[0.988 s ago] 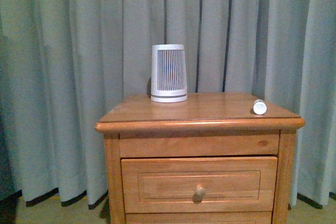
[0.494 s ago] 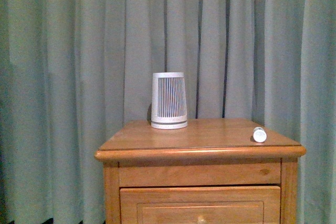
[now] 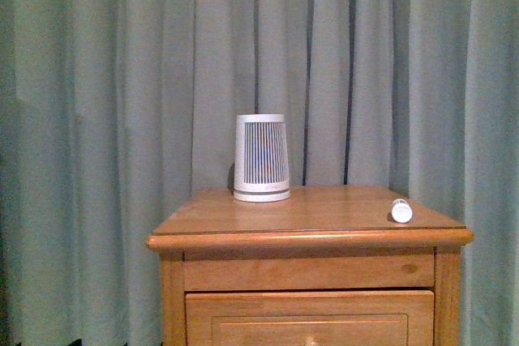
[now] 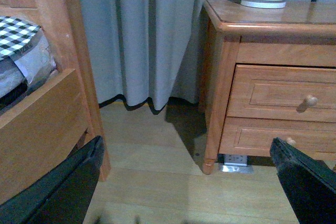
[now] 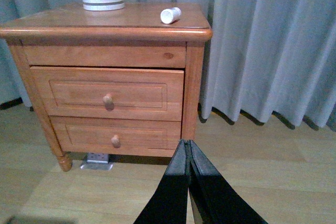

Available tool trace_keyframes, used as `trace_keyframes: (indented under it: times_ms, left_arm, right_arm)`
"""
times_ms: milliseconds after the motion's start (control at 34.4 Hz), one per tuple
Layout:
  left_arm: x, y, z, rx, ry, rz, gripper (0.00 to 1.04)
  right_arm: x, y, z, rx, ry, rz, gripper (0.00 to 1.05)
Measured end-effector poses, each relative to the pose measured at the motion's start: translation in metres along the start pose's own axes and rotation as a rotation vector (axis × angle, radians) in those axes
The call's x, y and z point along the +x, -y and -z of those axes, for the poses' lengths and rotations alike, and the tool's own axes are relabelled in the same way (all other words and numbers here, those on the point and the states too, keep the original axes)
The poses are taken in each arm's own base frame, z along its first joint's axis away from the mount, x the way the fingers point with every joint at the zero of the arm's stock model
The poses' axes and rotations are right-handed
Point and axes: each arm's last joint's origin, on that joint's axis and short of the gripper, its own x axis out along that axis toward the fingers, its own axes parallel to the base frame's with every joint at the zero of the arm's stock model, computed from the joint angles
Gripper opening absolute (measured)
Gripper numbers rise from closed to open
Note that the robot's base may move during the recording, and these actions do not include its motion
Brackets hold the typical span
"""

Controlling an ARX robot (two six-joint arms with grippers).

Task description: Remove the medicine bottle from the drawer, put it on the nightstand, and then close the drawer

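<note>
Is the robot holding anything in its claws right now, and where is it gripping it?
Nothing is held. The right gripper is shut and empty, the left gripper is open; the medicine bottle lies on the nightstand.

My left pincer [image 4: 184, 182] has broad, matte black fingers [image 4: 304, 177]. My right pincer [image 5: 189, 153] shows two smooth, tapering black fingers [image 5: 170, 192].

The nightstand [image 3: 308, 237] is honey-brown wood, its drawer [image 5: 107, 94] matching. The medicine bottle [image 3: 401, 211] is white. The ribbed device [image 3: 261, 158] is white with dark vertical stripes. Grey-green curtains [image 3: 122, 103] hang plain. The bedding [image 4: 18, 32], perhaps a quilt, shows black-and-white checks.
</note>
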Motion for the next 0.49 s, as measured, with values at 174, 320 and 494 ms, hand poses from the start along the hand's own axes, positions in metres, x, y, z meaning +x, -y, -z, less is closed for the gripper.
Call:
trace_keyframes:
  times_ms: [174,320,494]
  left_arm:
    - [0.000,0.000,0.000,0.000,0.000,0.000,0.98]
    - [0.000,0.000,0.000,0.000,0.000,0.000,0.98]
    - [0.000,0.000,0.000,0.000,0.000,0.000,0.98]
  right_arm:
    - [0.000,0.000,0.004,0.000,0.000,0.000,0.03]
    - [0.000,0.000,0.014,0.000,0.004,-0.001,0.03]
    - [0.000,0.000,0.014,0.000,0.010,0.000,0.03]
